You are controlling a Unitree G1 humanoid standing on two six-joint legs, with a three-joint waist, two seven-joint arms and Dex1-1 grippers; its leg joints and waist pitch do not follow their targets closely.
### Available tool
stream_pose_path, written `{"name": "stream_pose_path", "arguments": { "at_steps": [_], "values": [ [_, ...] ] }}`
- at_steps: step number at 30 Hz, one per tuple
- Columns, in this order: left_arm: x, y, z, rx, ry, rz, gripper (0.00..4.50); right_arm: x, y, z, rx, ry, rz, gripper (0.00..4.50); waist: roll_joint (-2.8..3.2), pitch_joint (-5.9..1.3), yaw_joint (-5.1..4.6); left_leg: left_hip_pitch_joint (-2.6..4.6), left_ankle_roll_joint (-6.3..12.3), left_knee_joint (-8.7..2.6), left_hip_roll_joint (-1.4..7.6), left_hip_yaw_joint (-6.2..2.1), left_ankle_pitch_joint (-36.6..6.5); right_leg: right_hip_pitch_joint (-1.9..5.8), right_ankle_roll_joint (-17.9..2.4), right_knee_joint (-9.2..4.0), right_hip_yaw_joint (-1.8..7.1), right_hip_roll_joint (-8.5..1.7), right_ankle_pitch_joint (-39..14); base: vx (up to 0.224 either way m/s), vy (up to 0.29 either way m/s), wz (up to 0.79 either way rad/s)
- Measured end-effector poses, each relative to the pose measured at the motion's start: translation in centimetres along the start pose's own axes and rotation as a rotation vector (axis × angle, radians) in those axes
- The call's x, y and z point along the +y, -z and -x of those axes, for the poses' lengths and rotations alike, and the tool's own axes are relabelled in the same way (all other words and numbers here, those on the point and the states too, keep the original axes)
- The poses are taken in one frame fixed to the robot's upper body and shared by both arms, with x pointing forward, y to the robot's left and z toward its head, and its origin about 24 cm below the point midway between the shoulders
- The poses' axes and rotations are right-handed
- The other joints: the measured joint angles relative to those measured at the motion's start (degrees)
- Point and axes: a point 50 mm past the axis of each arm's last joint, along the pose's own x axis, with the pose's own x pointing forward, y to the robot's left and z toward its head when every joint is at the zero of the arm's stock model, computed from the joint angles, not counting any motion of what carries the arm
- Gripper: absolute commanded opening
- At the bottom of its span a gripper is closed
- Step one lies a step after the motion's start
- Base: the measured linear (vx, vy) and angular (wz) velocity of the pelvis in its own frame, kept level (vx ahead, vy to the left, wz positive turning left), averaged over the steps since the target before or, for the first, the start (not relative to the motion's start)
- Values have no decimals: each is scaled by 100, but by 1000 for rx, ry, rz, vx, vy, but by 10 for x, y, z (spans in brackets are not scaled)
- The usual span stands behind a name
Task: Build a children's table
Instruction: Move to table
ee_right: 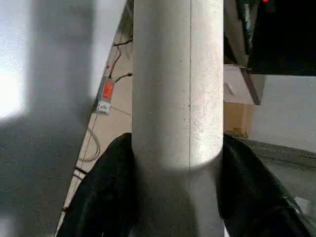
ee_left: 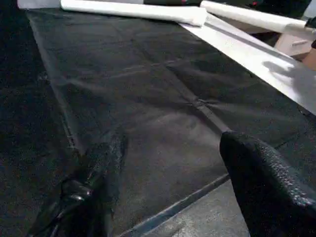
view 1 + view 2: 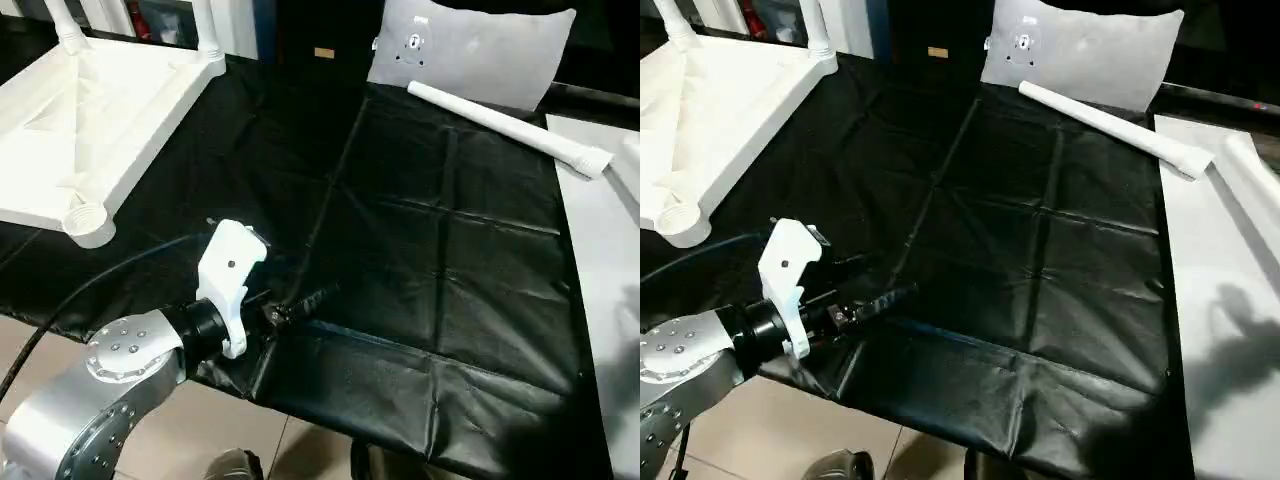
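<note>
— Where do the claws stand?
— Right gripper point(image 1: 175, 197) clamps a white leg point(image 1: 177, 84); left gripper point(image 2: 168, 187) gapes wide, empty, above the black sheet's point(image 3: 430, 270) near edge.
— And the table?
— Table top point(image 3: 90, 110) lies upturned at the far left corner; another leg point(image 3: 510, 130), apparently loose, near the far right corner.

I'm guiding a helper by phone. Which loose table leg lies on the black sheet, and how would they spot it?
Start at the black sheet. At its far edge sits a grey pad; the loose leg lies slanting before it. Unlike the legs standing in the upturned tabletop, it lies flat.
</note>
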Motion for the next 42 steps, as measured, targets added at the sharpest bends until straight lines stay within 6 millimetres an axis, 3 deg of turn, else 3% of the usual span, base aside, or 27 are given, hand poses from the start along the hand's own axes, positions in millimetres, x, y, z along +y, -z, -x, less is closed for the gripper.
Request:
{"name": "stream_pose_path", "arguments": {
  "at_steps": [8,21,33,42],
  "values": [
    [-2,0,1,10,26,8,361,2,-3,0,-14,-33,89,189,-3,4,-2,0,0,-3,3,1,0,-1,9,0,0,0,-5,0,0,0],
    [2,-1,0,-2,-31,-10,361,12,-36,6,-124,-149,147,189,-19,13,-5,4,0,-3,15,11,0,-2,-13,1,-3,2,8,0,0,0],
    [36,3,-2,29,-300,-24,361,43,-75,26,-236,-642,251,189,-14,14,1,3,2,-3,35,22,1,-3,-33,-2,-8,9,19,0,0,0],
    [50,14,-2,90,-443,-25,361,65,-122,41,-466,-685,-67,189,-14,14,26,7,12,-3,44,31,9,-5,-42,1,-11,10,25,0,0,0]
  ]
}}
